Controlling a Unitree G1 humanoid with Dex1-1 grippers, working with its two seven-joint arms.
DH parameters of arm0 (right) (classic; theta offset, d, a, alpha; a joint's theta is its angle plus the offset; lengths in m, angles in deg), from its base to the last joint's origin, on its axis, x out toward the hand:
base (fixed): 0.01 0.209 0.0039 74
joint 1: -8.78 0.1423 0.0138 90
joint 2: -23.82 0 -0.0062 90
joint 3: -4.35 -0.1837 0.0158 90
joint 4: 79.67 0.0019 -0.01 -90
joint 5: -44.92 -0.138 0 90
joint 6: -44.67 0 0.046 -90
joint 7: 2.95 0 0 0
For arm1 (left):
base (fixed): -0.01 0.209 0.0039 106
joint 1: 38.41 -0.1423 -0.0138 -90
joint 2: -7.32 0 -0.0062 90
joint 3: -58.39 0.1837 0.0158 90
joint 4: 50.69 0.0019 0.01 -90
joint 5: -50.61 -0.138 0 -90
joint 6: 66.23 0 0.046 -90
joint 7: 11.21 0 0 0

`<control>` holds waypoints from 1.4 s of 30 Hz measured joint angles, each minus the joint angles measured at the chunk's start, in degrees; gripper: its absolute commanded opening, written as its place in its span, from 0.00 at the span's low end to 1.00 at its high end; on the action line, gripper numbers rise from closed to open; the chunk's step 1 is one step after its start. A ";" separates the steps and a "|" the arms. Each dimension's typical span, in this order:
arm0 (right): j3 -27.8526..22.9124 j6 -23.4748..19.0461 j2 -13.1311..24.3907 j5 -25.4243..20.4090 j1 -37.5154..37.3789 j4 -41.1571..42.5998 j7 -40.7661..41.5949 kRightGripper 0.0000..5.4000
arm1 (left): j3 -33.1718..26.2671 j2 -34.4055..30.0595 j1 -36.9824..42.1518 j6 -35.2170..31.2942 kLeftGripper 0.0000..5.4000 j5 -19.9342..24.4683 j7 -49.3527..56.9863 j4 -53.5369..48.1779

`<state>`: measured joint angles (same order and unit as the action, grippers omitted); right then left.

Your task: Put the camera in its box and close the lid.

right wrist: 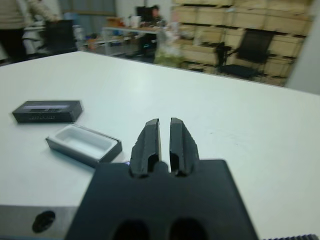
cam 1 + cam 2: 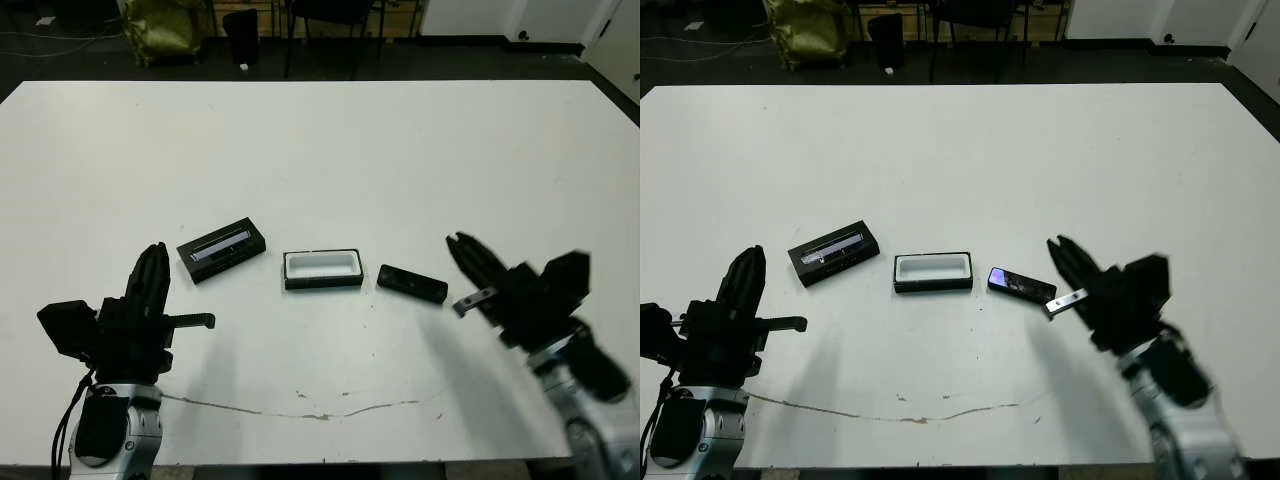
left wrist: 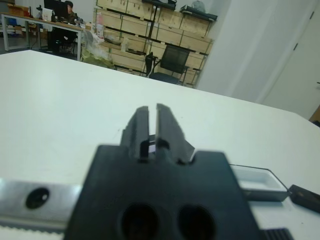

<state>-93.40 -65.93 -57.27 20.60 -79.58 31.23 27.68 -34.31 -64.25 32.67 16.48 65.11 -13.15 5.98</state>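
White worktop [image 2: 330,150] carries three things in a row: the lid [image 2: 221,248] on the left, the open box [image 2: 322,269] in the middle, the camera [image 2: 411,284] just right of it. Left end effector [image 2: 152,272] hovers near the lid, fingers pressed together. Right end effector [image 2: 462,250] hovers close to the camera, fingers together, holding nothing.

The table [image 2: 330,140] has a smooth, matt white top, marked near its front edge by a thin brownish crack-like line [image 2: 300,410]. The lid [image 2: 221,248] looks like matt black card with a glossy silver-grey strip along its top. The box [image 2: 322,269] has matt black walls and a smooth white lining. The camera [image 2: 1021,285] is black with a shiny bluish patch at its left end. Both grippers' fingers [image 1: 159,145] look like matt black plastic, mounted on a matt black block.
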 measured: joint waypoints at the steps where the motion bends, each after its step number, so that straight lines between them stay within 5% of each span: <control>1: -0.19 -0.73 1.49 -0.23 1.40 -1.34 1.40 0.07 | 0.15 0.03 -0.09 -0.07 0.00 -0.06 0.10 -0.07; 8: 2.47 -0.85 9.64 1.76 9.92 -10.16 12.31 0.35 | 1.04 0.03 -0.24 -0.18 0.00 -1.04 0.73 -0.32; 18: 10.01 7.68 11.31 5.64 19.53 -25.08 28.66 0.76 | 0.84 -0.04 -0.42 -1.07 0.00 -0.92 0.94 -0.73; 24: 12.85 8.76 11.31 7.18 21.10 -28.12 32.44 1.00 | 0.84 -0.05 -0.43 -1.18 0.00 -0.96 0.93 -0.83; 35: 14.48 2.29 12.01 7.46 22.19 -28.57 35.25 1.00 | 0.89 -0.09 -0.72 -1.21 0.00 -1.05 0.55 -0.82; 42: 15.26 3.51 12.33 8.95 22.38 -30.61 36.56 1.00 | 0.97 -0.09 -0.59 -1.17 0.00 -1.04 0.37 -0.36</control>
<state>-78.14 -62.42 -44.94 29.55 -57.20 0.62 64.24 -33.34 -64.35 32.08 15.31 64.08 -12.78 5.62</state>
